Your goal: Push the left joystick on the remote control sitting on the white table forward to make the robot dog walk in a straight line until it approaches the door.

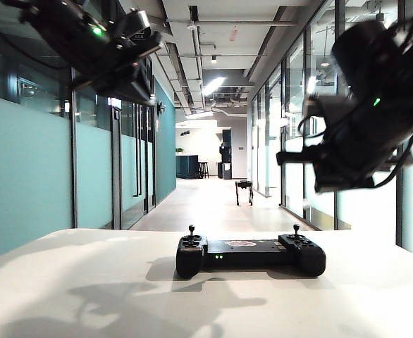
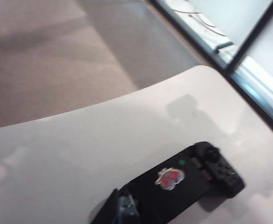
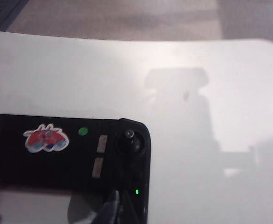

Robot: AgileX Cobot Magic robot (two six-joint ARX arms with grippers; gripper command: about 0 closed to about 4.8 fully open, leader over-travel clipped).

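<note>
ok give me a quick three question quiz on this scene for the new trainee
1. True or false: the robot dog stands on the white table.
2. Where does the remote control lie? A) on the table B) in a gripper C) on the corridor floor
3. Fill in: the right gripper, above one end of the remote control, has its jaws ____.
Key: 1 false, it is down the corridor. 2 A; the left gripper and the right gripper both hang above it, apart from it. 3 shut.

both arms (image 1: 361, 134) blur overhead; the distant robot dog (image 1: 244, 191) is too small for detail.
</note>
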